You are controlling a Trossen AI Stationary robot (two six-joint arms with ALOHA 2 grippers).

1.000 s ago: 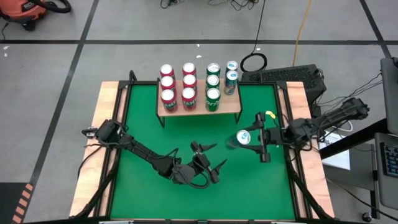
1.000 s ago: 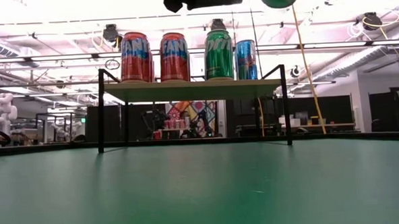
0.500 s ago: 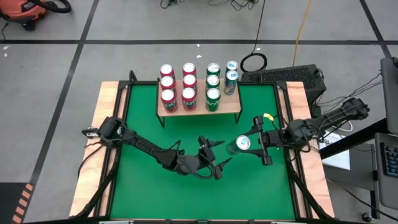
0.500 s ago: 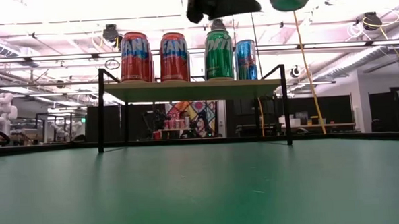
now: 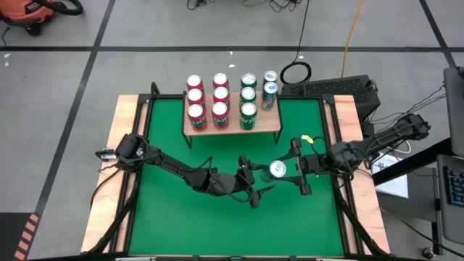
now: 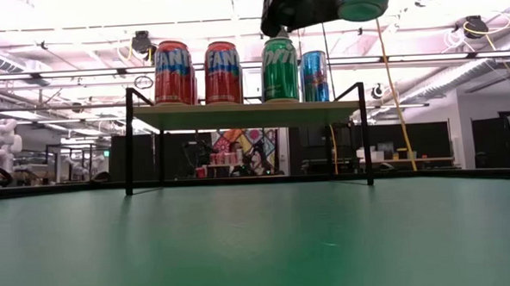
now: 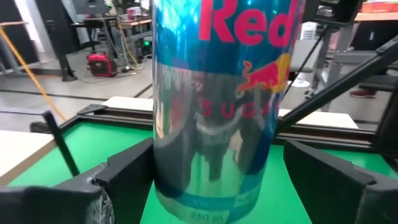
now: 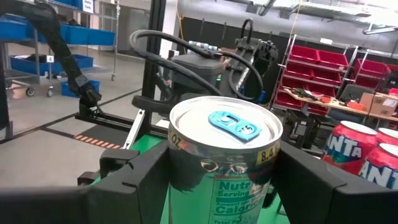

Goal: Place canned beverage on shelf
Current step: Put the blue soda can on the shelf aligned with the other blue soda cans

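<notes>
Your right gripper (image 5: 288, 168) fingers hold the slick, rigid can (image 5: 278, 169); left gripper (image 5: 255, 181) fingers gape wide around its body, so grip mid-wall.

Workshop/lab; red parts bins (image 8: 323, 68); shop vac (image 5: 29, 13)

Held can (image 6: 363, 0) top cropped in low view; right claw unseen there.
</notes>
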